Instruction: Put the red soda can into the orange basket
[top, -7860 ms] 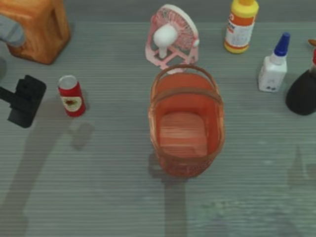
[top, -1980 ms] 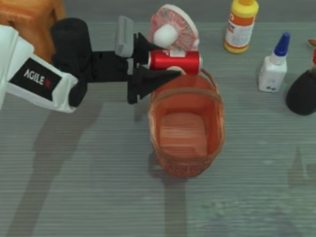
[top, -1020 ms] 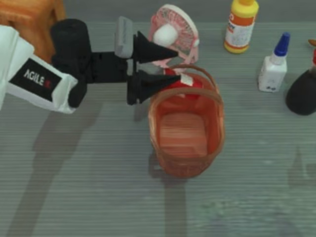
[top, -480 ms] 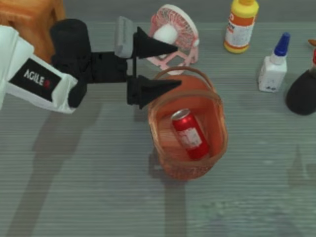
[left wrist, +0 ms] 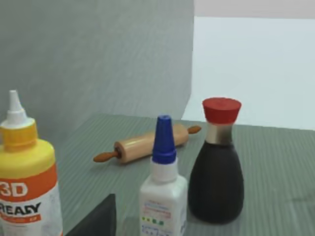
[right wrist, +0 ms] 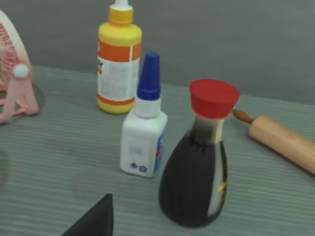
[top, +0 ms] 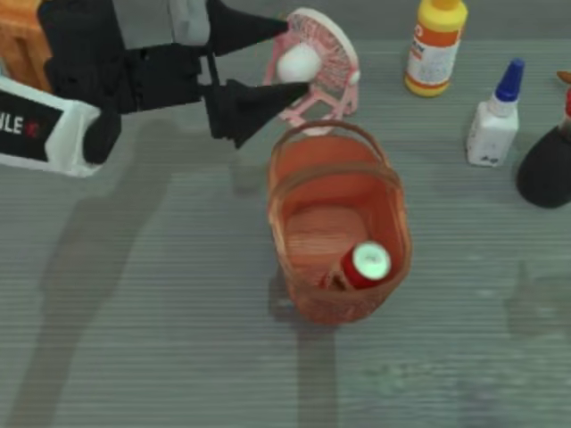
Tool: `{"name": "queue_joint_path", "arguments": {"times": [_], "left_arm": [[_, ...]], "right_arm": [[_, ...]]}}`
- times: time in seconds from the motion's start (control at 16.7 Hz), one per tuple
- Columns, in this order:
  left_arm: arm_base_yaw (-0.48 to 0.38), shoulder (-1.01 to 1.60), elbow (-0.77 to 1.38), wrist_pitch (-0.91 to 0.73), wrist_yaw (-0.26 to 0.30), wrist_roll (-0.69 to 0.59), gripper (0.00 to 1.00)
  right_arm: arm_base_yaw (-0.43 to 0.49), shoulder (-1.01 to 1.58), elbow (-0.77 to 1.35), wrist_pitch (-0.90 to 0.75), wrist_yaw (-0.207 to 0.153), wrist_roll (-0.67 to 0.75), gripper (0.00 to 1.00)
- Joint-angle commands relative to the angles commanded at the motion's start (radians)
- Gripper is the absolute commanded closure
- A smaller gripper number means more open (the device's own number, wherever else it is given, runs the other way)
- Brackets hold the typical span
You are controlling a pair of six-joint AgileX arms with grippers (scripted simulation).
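The red soda can lies tilted inside the orange basket, silver top up, against the basket's near right wall. Nothing holds the can. My left gripper hovers open and empty above the table at the back left, beyond the basket's far rim and partly over the fan. One of its black fingers shows in the left wrist view. My right gripper is outside the top view. In the right wrist view one finger points toward the bottles at the right, and it stands open.
Behind the basket stands a pink-white fan. A yellow-capped bottle, a blue-capped glue bottle and a dark sauce bottle line the back right. A rolling pin lies beyond them. An orange-brown box sits back left.
The left gripper let go of the can over the basket. It fell in, lay on its side, and now lies tilted at the near right. The left arm has drawn back to the far left.
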Motion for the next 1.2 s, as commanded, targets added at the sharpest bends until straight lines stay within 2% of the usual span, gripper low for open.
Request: {"name": "queue_joint_path", "arguments": {"times": [0.24, 0.6, 0.9, 1.2], "left_arm": [[0.065, -0.336, -0.118, -0.126, -0.179, -0.057, 0.0], [0.162, -0.986, -0.437, -0.406, -0.528, -0.112, 0.0], [0.221, -1.501, -0.762, -0.653, -0.813, -0.095, 0.0], [0.255, -1.898, -1.039, -0.838, -1.029, -0.037, 0.0]], "right_arm": [[0.095, 0.345, 0.349, -0.245, 0.001, -0.148, 0.0], [0.27, 1.021, 1.038, -0.702, 0.001, -0.421, 0.0], [0.412, 1.587, 1.617, -1.072, 0.0, -0.642, 0.0], [0.523, 2.008, 2.063, -1.345, 0.003, -0.813, 0.0]]}}
